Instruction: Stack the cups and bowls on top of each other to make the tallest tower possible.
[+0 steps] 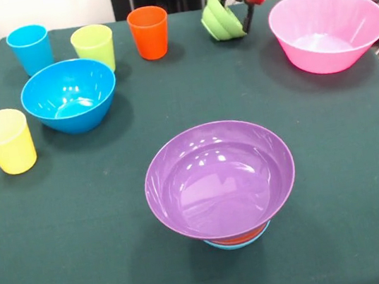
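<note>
A wide purple bowl (220, 180) sits on top of the tower, nested over an orange bowl (238, 235) and a light-blue bowl (237, 243) whose rims just show beneath it. At the far side my gripper (236, 21) is shut on a small green bowl (219, 17), which hangs tilted on its side just above the cloth. Blue (30, 48), lime green (93, 46) and orange (149, 31) cups stand upright in a row at the back. A yellow cup (6, 141) stands at the left. A deep blue bowl (69, 96) and a large pink bowl (328, 30) rest upright on the table.
The table (338, 184) is covered in dark green cloth. The pink bowl stands close to the right of the gripper, near the table's right edge. The deep blue bowl sits just in front of the blue and lime green cups.
</note>
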